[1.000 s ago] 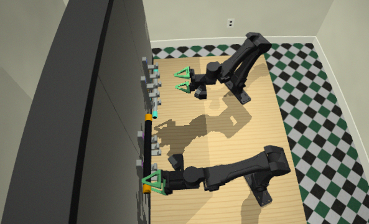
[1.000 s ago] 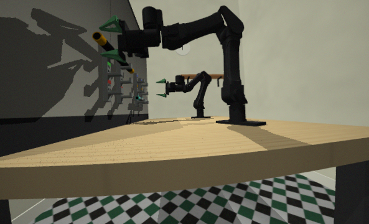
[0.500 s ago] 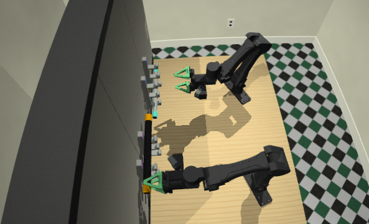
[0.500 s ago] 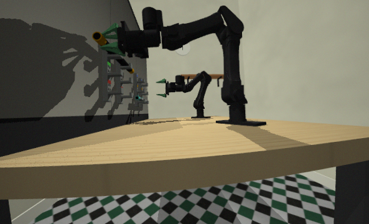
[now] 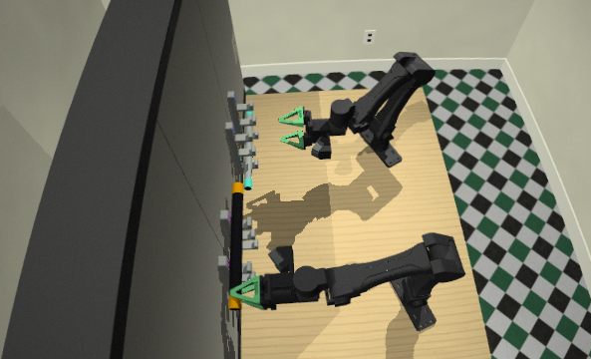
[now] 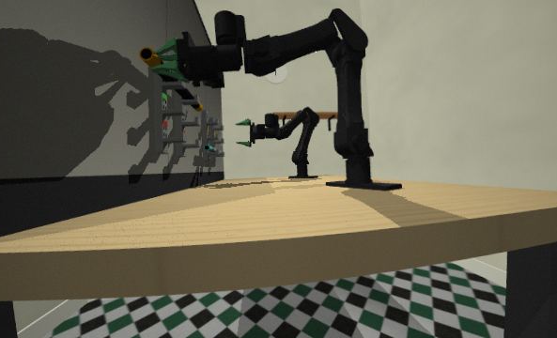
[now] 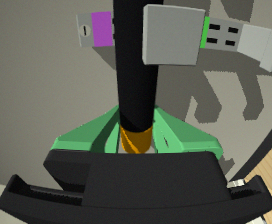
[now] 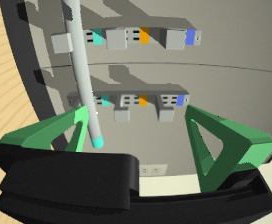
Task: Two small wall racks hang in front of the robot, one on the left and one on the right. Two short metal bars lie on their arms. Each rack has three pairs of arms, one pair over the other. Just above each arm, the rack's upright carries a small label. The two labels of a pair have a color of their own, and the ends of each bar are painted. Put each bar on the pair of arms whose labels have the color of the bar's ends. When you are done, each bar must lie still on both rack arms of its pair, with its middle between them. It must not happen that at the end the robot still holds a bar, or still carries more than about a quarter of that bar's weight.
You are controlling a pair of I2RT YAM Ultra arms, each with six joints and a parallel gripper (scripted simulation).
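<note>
A black bar with orange ends (image 5: 236,234) (image 6: 146,53) (image 7: 136,90) lies at the top arms of the left rack (image 5: 224,215) (image 7: 84,31), beside purple labels. My left gripper (image 5: 231,292) (image 6: 155,59) (image 7: 136,110) is shut on its near orange end, outside the rack. A grey bar with turquoise ends (image 5: 248,171) (image 8: 84,75) lies across the lowest arms of the right rack (image 5: 231,100) (image 8: 197,37), beside turquoise labels; its far end is cut off in the right wrist view. My right gripper (image 5: 280,130) (image 6: 237,133) (image 8: 136,110) is open and empty, in front of the right rack.
The left rack's lower labels are green and red; the right rack's other labels are orange and blue. Both racks hang on a grey wall panel (image 5: 190,150) behind the table (image 5: 285,329). Free air lies between the two arms.
</note>
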